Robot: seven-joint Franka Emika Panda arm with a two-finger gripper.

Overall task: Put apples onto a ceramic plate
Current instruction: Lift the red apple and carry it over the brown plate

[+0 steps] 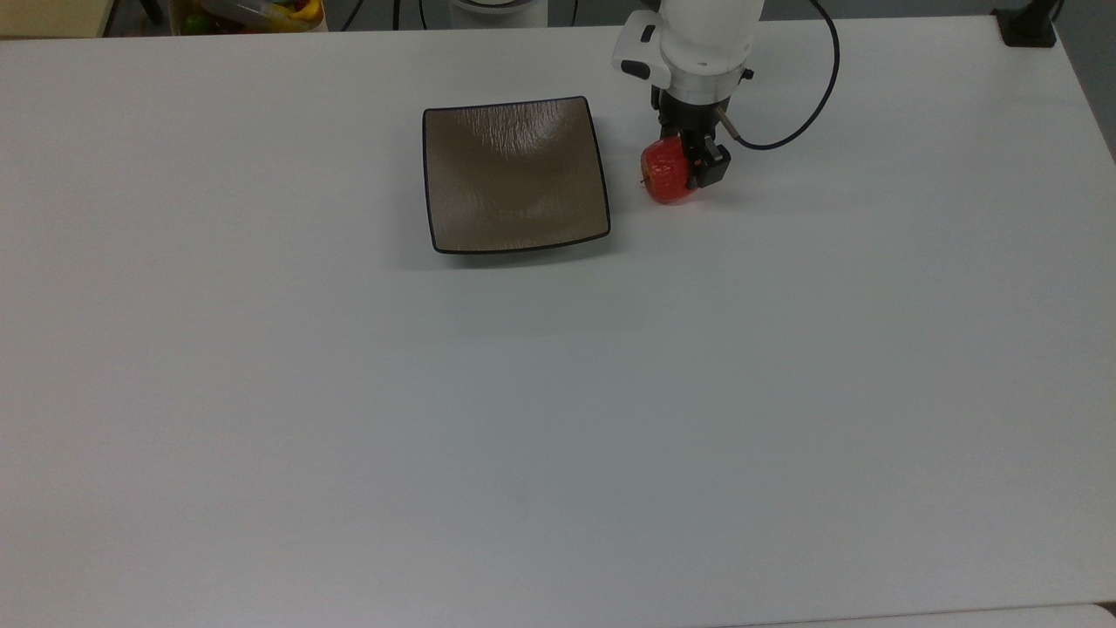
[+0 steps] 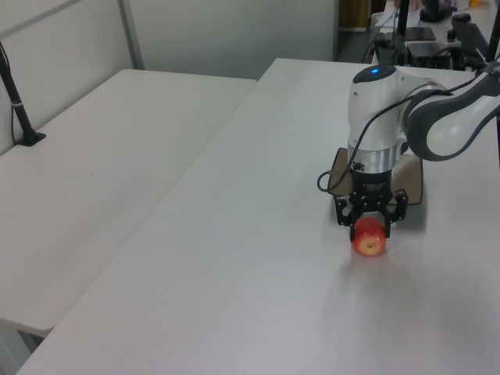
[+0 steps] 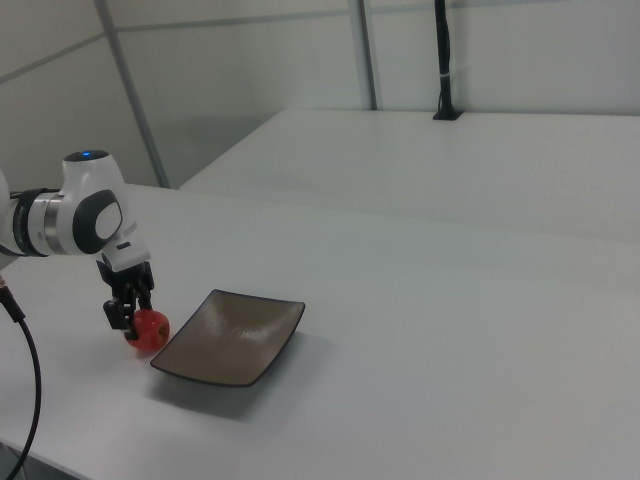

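Note:
A small red apple (image 1: 664, 172) rests on the white table just off the top view's right edge of the plate. The square brownish plate (image 1: 514, 174) has a thin dark rim and holds nothing. My gripper (image 2: 369, 224) is down at table level over the apple (image 2: 369, 239), open, with one black finger on each side of it in the left view. In the right view the apple (image 3: 151, 330) sits by the plate's (image 3: 232, 338) left corner, below the gripper (image 3: 128, 312).
A black cable (image 1: 819, 78) loops from the wrist over the table at the top view's right. A bin of coloured items (image 1: 253, 13) stands beyond the far edge. A black post base (image 1: 1029, 26) sits at the far right corner.

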